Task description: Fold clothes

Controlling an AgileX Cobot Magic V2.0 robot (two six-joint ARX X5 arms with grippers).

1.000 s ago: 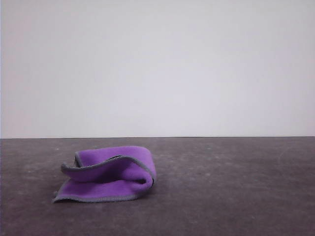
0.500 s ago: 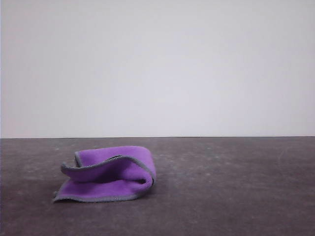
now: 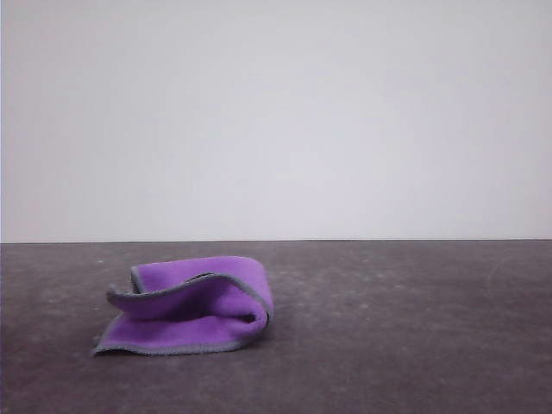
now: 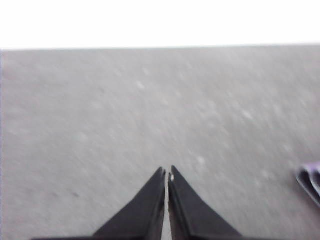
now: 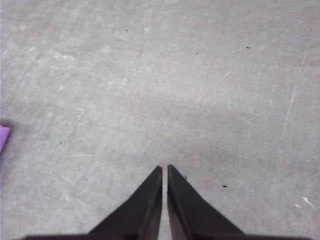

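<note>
Only left pincer moved; cloth (image 3: 191, 304) beside left pincer (image 4: 167, 173).

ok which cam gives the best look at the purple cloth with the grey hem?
Front view: the whole purple cloth with the grey hem shows, loosely folded on the dark table. The left wrist view catches just a blurred hem corner at the frame's margin; the right wrist view just a purple sliver.

Left gripper (image 4: 167, 173) and right gripper (image 5: 164, 168), fingers together, empty.
</note>
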